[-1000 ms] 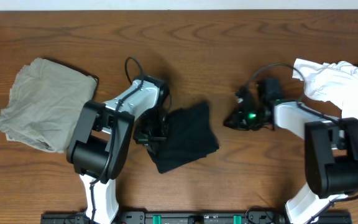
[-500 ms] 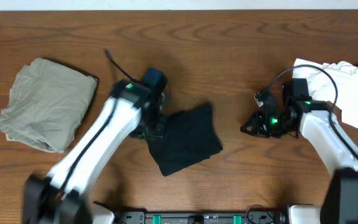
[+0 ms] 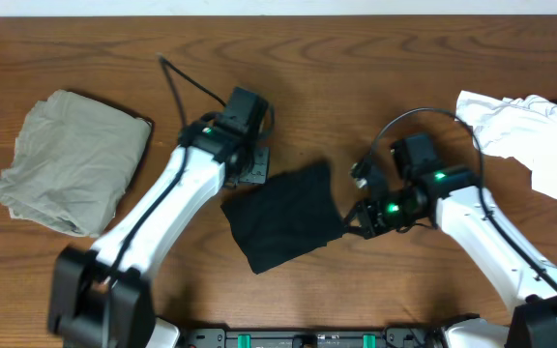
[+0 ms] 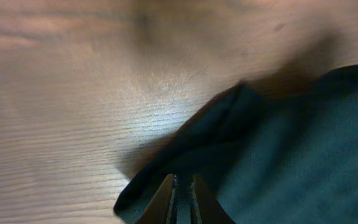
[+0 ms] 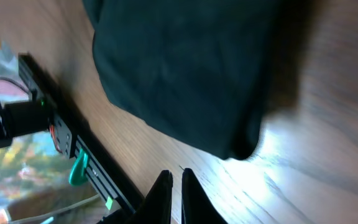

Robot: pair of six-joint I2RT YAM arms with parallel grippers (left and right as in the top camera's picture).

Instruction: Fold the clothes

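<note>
The black garment (image 3: 283, 220) lies folded in a rough square at the table's middle. It also shows in the left wrist view (image 4: 291, 143) and the right wrist view (image 5: 185, 74). My left gripper (image 3: 250, 175) is shut, with its tips (image 4: 182, 180) over the garment's upper left edge; I see no cloth pinched in it. My right gripper (image 3: 355, 224) is shut and empty, just off the garment's right edge, with its tips (image 5: 173, 175) over bare wood. The grey-beige garment (image 3: 71, 159) lies folded at the far left. The white garment (image 3: 530, 135) lies crumpled at the far right.
The table (image 3: 356, 68) is brown wood. A black rail with green clips (image 3: 307, 338) runs along the front edge and shows in the right wrist view (image 5: 61, 149). Cables loop off both arms, one above the left wrist (image 3: 187, 82).
My right arm has moved toward the table's front, to the black garment's right edge. My left gripper has moved from the garment's left side up to its upper left edge. The garment has shifted slightly.
</note>
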